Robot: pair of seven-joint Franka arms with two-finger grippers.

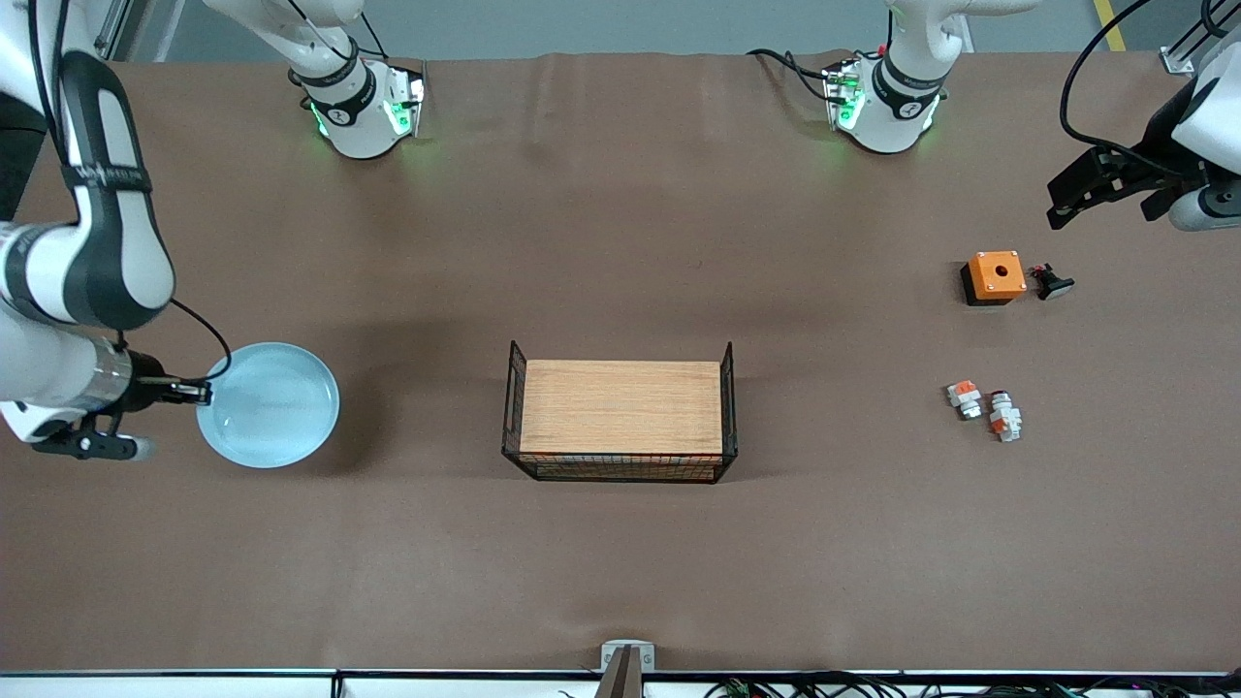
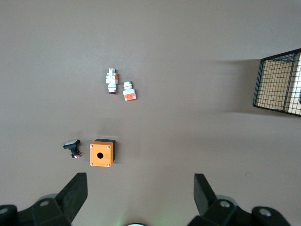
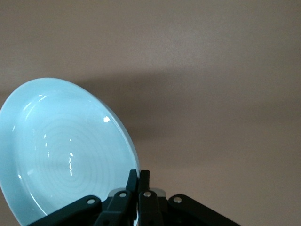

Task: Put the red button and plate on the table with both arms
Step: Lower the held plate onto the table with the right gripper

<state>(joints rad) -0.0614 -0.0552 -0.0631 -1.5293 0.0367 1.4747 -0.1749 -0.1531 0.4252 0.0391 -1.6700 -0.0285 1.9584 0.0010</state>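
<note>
Front view. Plate (image 1: 269, 404) toward the right arm's end of the tabletop (image 1: 620, 543), rim pinched in the right claw (image 1: 201, 393), fingers together on its edge; whether resting flat or lifted, cannot tell. Red button (image 1: 1004, 416) toward the left arm's end, lying on its side, long axis slightly slanted from the near–far line, dark end pointing away from the front camera. Just beside it, white piece with orange top (image 1: 965, 396). Farther from the camera, orange box (image 1: 994, 277) with black knob (image 1: 1051, 283) beside. Wooden board (image 1: 621, 407) with wire sides mid-tabletop. Left claw (image 1: 1105, 186) raised over the tabletop's end, fingers apart, holding nothing.

Left wrist view. Plain brown matte sheet under red button (image 2: 112, 81) and orange box (image 2: 102, 152).

Right wrist view. Plate (image 3: 61, 150) tilted, rim clamped between fingers (image 3: 133, 181).
</note>
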